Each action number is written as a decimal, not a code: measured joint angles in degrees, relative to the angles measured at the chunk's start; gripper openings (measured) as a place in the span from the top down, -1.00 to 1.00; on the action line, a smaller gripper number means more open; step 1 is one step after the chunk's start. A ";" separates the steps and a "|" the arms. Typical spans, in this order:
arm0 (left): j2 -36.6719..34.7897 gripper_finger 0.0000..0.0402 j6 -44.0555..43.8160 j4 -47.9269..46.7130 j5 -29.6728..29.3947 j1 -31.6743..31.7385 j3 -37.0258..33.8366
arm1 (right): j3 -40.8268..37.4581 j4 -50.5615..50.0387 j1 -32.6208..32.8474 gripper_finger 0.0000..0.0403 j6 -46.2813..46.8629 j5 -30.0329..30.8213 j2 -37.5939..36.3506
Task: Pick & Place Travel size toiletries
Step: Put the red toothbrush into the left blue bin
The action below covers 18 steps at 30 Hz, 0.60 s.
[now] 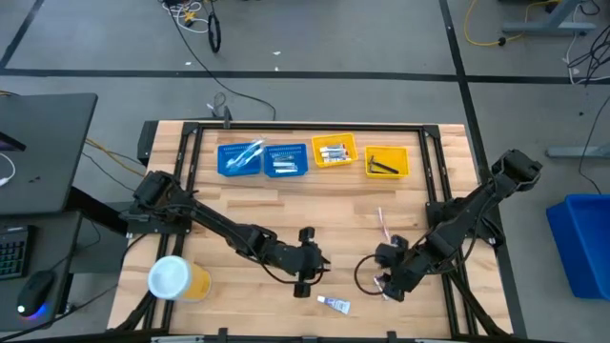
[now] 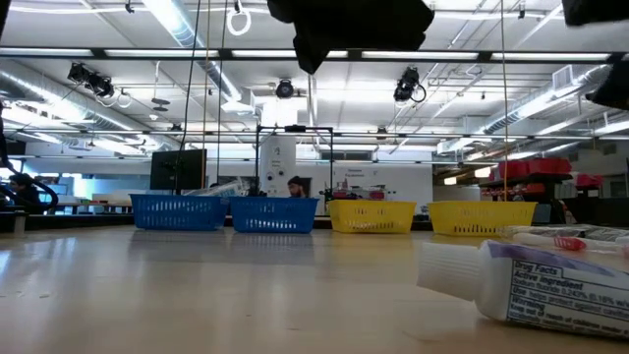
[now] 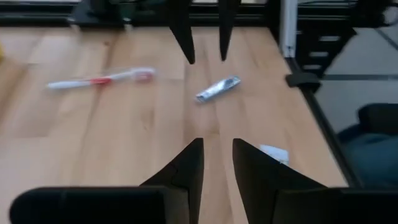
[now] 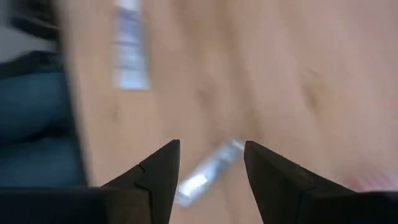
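A small silvery tube (image 4: 204, 172) lies flat on the wood, also seen in the left wrist view as the tube (image 3: 217, 89). My right gripper (image 4: 211, 163) is open and hovers over it, one finger on either side, apart from it. In the high view the right gripper (image 1: 386, 282) is near the table's near right. A white toothpaste tube (image 1: 334, 304) lies near the near edge. A white and pink toothbrush (image 1: 384, 226) lies farther back. My left gripper (image 1: 307, 271) is open and holds nothing, at the middle of the table's near part; the left wrist view shows the left gripper (image 3: 216, 163) facing the right one.
Two blue trays (image 1: 240, 158) (image 1: 285, 159) and two yellow trays (image 1: 334, 152) (image 1: 387, 163) stand in a row along the far edge, with items in them. A yellow tub with a white lid (image 1: 176, 279) stands at the near left corner. Bare wood lies between the trays and the arms.
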 joint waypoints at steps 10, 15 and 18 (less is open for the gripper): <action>0.00 0.42 -0.10 -0.36 -7.40 0.06 -0.02 | -0.02 -25.52 0.04 -0.10 24.99 8.55 0.00; 0.02 0.34 -0.07 -0.41 -7.22 0.09 -0.02 | -0.02 -25.43 0.04 -0.22 23.57 12.95 0.00; 0.02 0.33 0.03 -0.42 -7.22 0.09 0.00 | -0.02 -24.57 -0.07 -0.29 23.86 14.41 0.00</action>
